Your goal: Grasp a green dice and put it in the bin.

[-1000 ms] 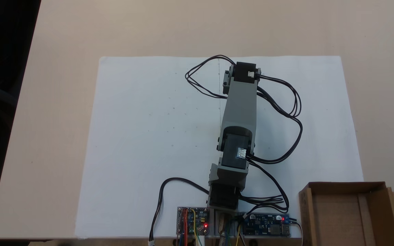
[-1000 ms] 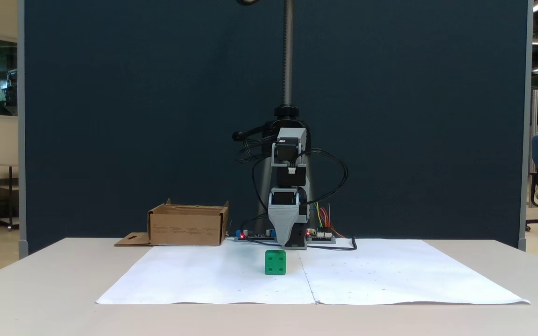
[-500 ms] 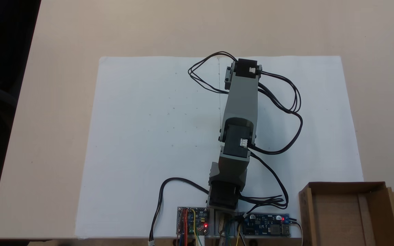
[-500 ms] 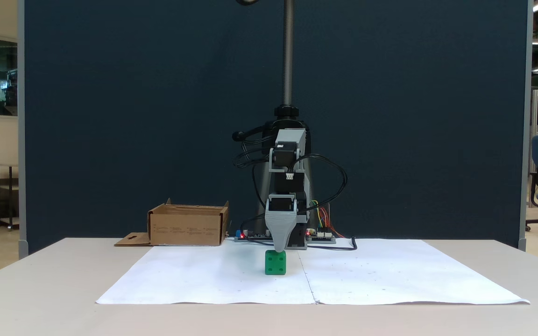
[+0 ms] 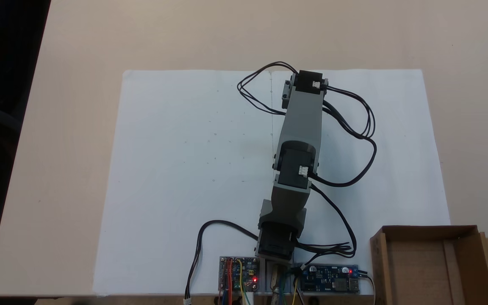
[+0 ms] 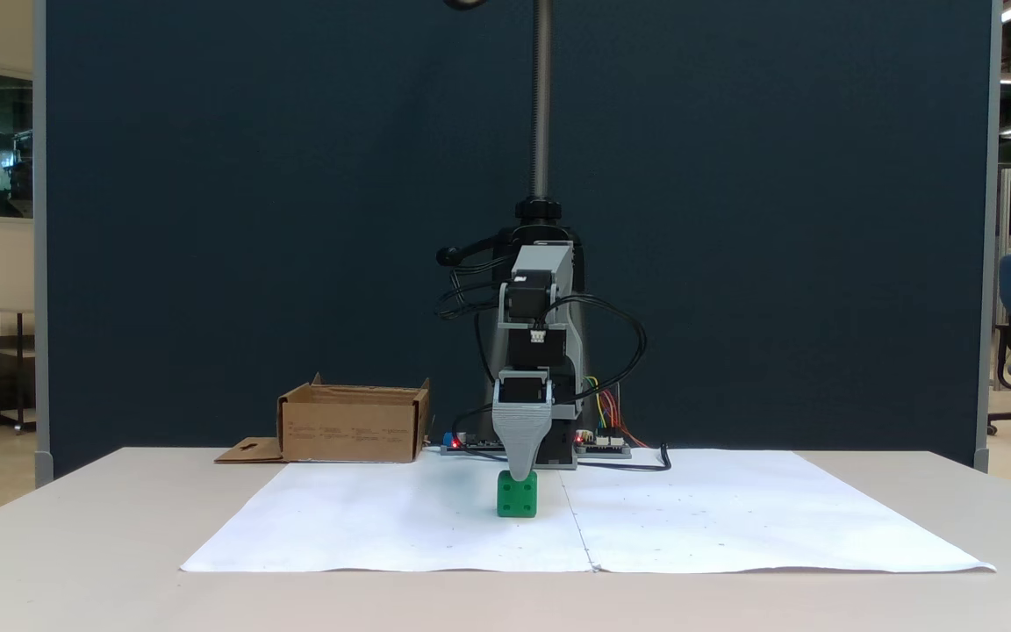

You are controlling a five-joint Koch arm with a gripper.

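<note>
The green dice [image 6: 517, 494] sat on the white paper sheet [image 6: 734, 518], directly beneath the gripper [image 6: 519, 471], whose visible tip met the cube's top face. Only one jaw tip showed, so I could not tell whether the jaws stood apart or together. The cube looked light, rigid and smooth; I judged slipping the main hazard. Two opposite flat side faces offered the best hold. The bin [image 6: 353, 426] stood well apart.

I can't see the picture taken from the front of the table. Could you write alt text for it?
A small grey robot arm reaches down so its gripper tip sits at the top of a green dice standing on white paper. A brown cardboard bin stands behind on the left, before a dark blue screen.
</note>
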